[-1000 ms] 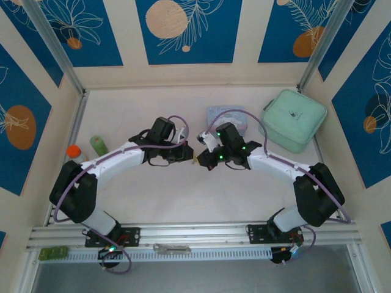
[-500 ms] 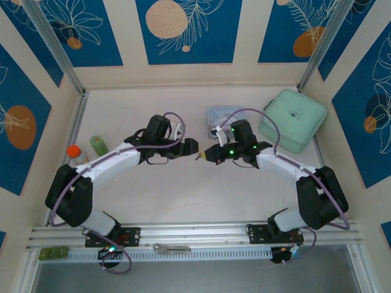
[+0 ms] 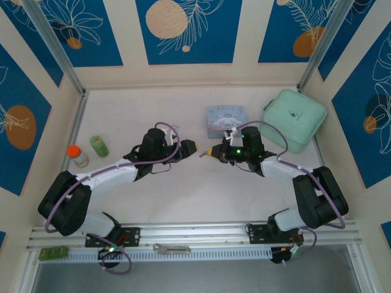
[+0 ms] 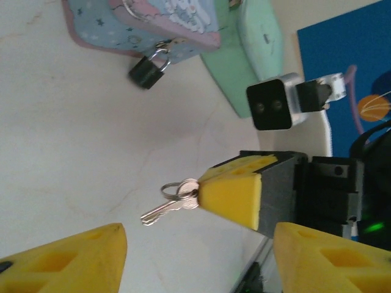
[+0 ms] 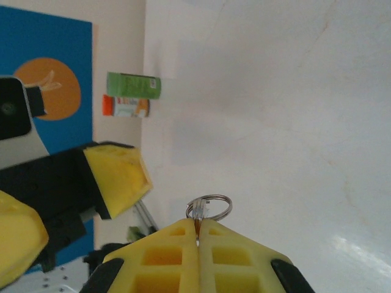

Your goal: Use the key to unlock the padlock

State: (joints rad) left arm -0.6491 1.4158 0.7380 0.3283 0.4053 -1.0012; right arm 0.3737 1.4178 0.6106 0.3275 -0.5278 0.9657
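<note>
Just ahead of the bases, bare cream table [image 3: 183,195] is leaving free room on every side of both arms. At mid-table the right gripper [image 4: 211,194] is clamping the key [image 4: 168,204], its long axis running out from the fingertips toward the left gripper [image 3: 190,146], whose jaws are standing spread. Farther back, the padlock [image 4: 148,69] is resting against the edge of the pale-blue tin [image 3: 225,121], beside the mint case [image 3: 293,119] near the rear wall.

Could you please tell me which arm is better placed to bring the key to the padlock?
Right. The right gripper is shut on the key and is close to the tin, where the padlock sits. The left gripper is open and empty.
</note>
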